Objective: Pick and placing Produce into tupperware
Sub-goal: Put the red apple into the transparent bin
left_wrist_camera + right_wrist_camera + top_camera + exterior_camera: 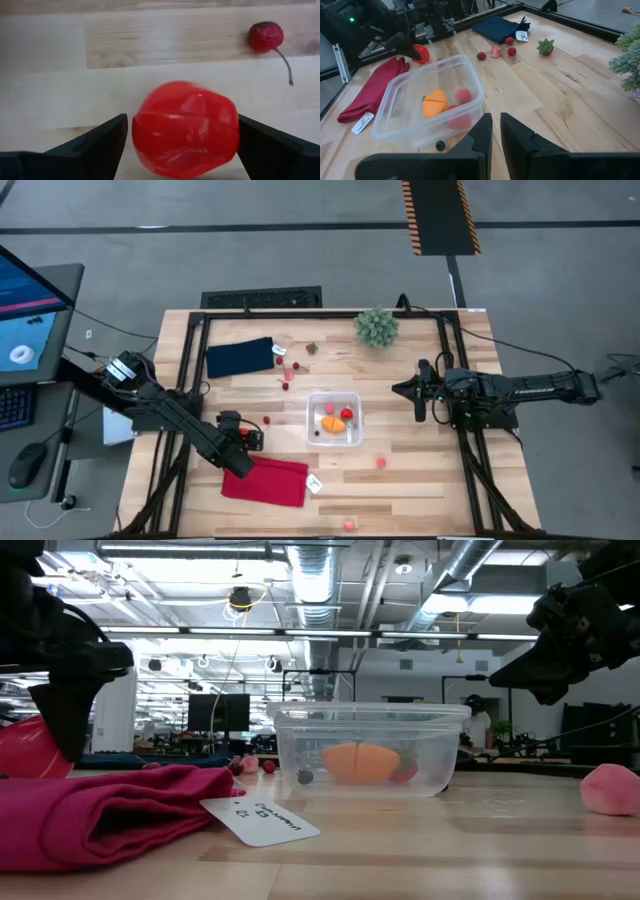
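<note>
Left tool (pixel 180 137) sat low on the worktop (pixel 420 470), fingers spread wide either side of a red produce piece (pixel 184 129), not clamped. Tupperware (pixel 334 420) mid-worktop held an orange piece (pixel 332 423) plus red ones. Right tool (pixel 495 131) hovered beyond it, fingers closed, empty.

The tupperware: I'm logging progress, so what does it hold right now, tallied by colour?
Orange piece: 1
Red pieces: 2
Small dark ball: 1
Total inside the tupperware: 4
</note>
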Robot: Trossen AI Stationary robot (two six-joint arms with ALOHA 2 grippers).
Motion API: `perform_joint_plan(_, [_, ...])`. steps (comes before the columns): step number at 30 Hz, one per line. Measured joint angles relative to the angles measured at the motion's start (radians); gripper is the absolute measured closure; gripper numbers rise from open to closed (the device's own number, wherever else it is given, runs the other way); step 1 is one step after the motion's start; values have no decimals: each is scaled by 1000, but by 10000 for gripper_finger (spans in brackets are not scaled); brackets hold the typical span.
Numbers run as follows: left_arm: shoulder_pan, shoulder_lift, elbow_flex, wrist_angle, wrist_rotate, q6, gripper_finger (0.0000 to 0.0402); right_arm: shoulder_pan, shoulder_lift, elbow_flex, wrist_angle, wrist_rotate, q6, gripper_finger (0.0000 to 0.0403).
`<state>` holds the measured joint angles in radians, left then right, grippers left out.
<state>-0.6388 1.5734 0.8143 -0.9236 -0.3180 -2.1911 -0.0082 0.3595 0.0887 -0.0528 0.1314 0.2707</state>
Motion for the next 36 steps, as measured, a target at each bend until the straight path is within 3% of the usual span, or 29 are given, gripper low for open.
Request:
perform_joint_plan(18, [0,0,0,-2,1,-47,71,0,0,0,0,0,0,343])
perform_joint_plan(28, [0,0,0,4,1,-41,149,0,0,0,0,0,0,343])
perform_joint_plan(32, [0,0,1,6,1,-31,146,0,0,0,0,0,0,343])
perform_joint_plan(36, [0,0,0,7,1,-43,116,0,0,0,0,0,0,343])
